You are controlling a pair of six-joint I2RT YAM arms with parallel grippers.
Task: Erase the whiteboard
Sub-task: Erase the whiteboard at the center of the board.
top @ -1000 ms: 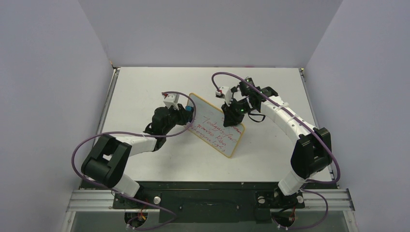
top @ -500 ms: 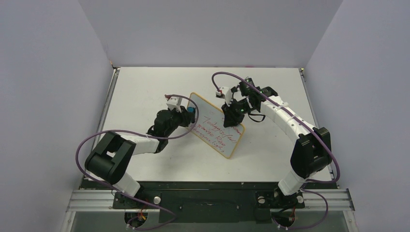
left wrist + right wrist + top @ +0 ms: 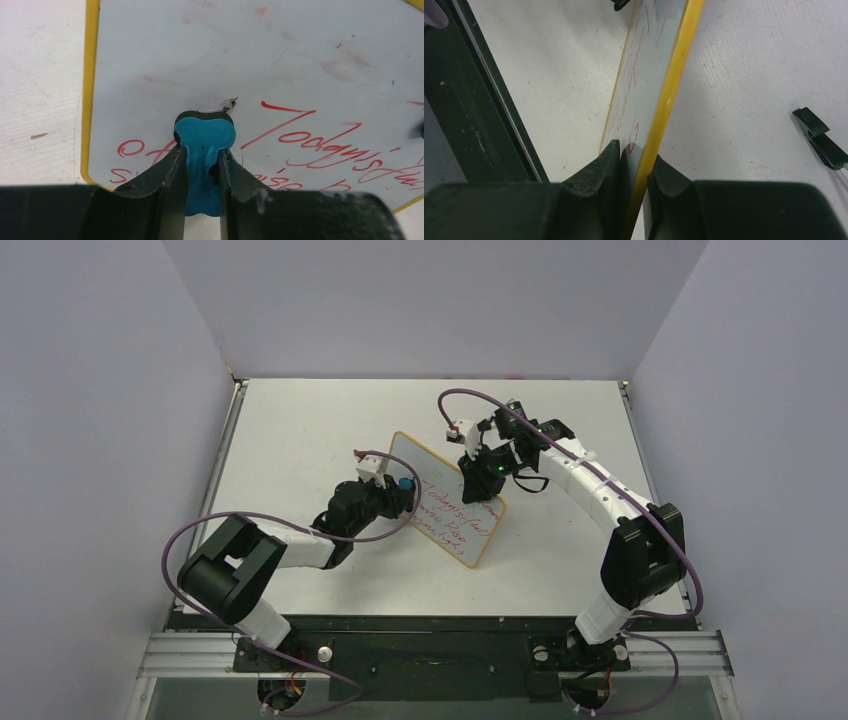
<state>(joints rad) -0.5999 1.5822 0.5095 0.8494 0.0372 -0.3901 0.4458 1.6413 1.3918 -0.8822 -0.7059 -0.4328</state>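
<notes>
Whiteboard [image 3: 455, 518] edge clamped by right gripper [image 3: 636, 155], per wrist view | left gripper [image 3: 201, 152] pinches eraser [image 3: 205, 130] at writing [image 3: 310, 140]

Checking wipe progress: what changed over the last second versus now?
The left claw, shut on the blue eraser, slid rightward and toward the arm bases, from the left edge of the whiteboard onto its face, reaching the red writing. Nothing taken or let go. The right claw still clamps the board's yellow frame; board unmoved.
</notes>
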